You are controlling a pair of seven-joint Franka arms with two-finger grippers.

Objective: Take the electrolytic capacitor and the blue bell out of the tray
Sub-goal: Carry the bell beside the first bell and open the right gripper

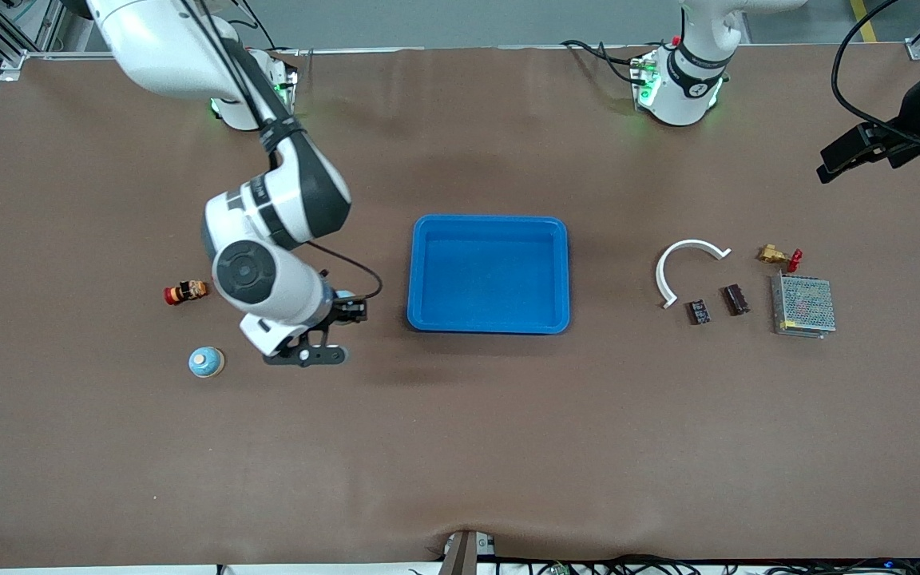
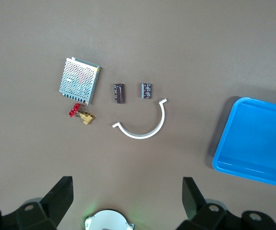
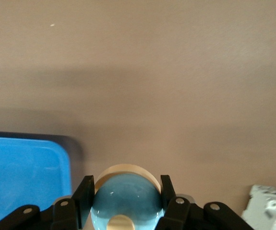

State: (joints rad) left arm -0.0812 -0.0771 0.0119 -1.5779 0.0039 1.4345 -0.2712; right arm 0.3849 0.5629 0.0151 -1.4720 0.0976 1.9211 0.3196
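Blue bell (image 3: pixel 126 203) is clamped in your right gripper (image 3: pixel 126 191) above the table beside the empty tray (image 1: pixel 489 323). You only need to set it down. The capacitor (image 1: pixel 735 299) seems already out, and the left gripper (image 2: pixel 126 196) waits open.

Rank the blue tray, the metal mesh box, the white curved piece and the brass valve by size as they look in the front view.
1. blue tray
2. white curved piece and metal mesh box: footprints look alike, not ranked
3. brass valve
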